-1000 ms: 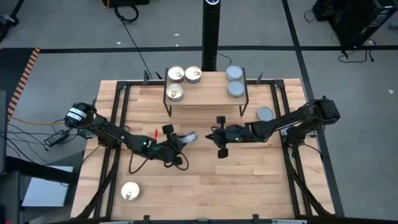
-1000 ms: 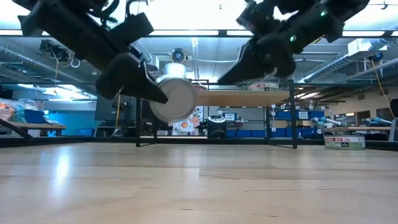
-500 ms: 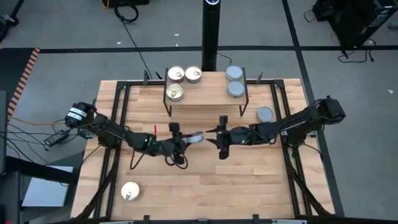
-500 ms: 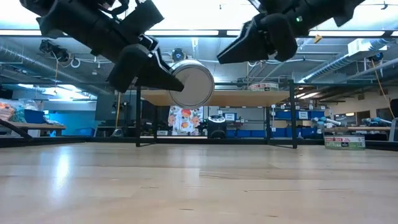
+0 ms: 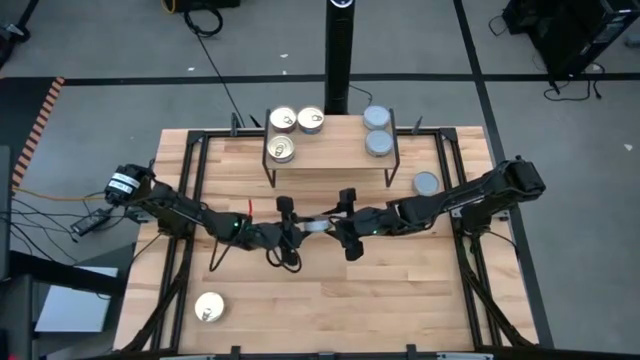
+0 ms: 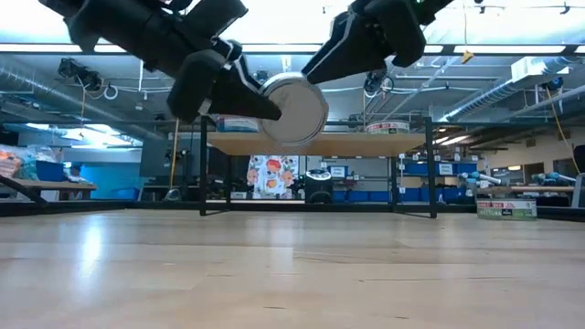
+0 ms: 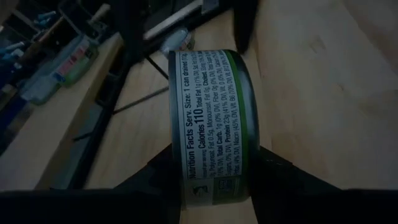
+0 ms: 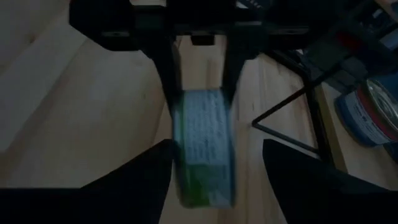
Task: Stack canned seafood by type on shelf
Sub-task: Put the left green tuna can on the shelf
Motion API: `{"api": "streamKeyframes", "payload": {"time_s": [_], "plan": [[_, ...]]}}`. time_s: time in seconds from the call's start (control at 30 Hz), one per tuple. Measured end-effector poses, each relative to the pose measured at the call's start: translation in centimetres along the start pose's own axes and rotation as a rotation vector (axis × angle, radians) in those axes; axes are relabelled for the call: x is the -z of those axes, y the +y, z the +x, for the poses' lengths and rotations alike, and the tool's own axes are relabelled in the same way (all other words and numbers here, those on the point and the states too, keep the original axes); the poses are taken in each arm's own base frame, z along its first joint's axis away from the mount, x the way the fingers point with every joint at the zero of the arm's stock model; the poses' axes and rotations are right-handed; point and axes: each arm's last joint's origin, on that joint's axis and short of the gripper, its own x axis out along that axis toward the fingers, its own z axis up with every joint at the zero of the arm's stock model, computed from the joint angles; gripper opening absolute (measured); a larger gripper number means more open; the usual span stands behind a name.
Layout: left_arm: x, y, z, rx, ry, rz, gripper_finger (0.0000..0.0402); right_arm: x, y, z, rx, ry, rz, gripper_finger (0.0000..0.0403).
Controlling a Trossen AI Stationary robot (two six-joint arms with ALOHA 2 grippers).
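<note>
Two grippers met mid-table: left gripper (image 5: pixel 300 229) clamped the tin (image 5: pixel 316 227), right gripper (image 5: pixel 344 221) spread around it; mistimed release could've dropped it

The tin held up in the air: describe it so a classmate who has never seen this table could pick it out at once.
Start at the small wooden shelf at the back of the table, then look just in front of it, mid-table. There the tin sits on edge in the left hand, with the right hand open around it. Every other tin lies flat on the shelf or table; only this one is off the surface.
</note>
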Motion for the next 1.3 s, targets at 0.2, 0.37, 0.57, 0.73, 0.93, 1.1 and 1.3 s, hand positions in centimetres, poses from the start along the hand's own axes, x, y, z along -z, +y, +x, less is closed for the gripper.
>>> {"api": "streamKeyframes", "payload": {"time_s": [0.2,0.37,0.57,0.73,0.93,1.1,1.3], "plan": [[-0.9,0.6,0.2,-0.021,-0.019,0.009,0.0144,-0.4,-0.1,0.0,0.001,0.006,-0.002,0.0235],[-1.2,1.0,0.4,-0.027,-0.027,0.0,0.0144,-0.3,-0.1,0.0,0.001,0.01,-0.008,0.0207],[-1.4,1.0,0.4,-0.015,-0.037,-0.002,0.0144,-0.3,-0.1,0.0,-0.001,0.014,-0.031,0.016],[-1.4,1.0,0.4,-0.015,-0.042,-0.003,0.0144,-0.3,-0.1,0.0,0.011,0.019,-0.036,0.0154],[-1.6,1.1,0.4,-0.036,-0.051,-0.021,0.0195,-0.2,-0.2,0.0,0.029,0.024,-0.027,0.0154],[-1.4,1.3,0.4,-0.114,-0.014,-0.02,0.0252,-0.2,-0.2,0.0,0.04,0.035,-0.03,0.0154],[-1.3,1.1,0.1,-0.197,0.02,-0.008,0.0267,0.0,-0.3,0.0,0.087,0.071,-0.04,0.0154]]}}
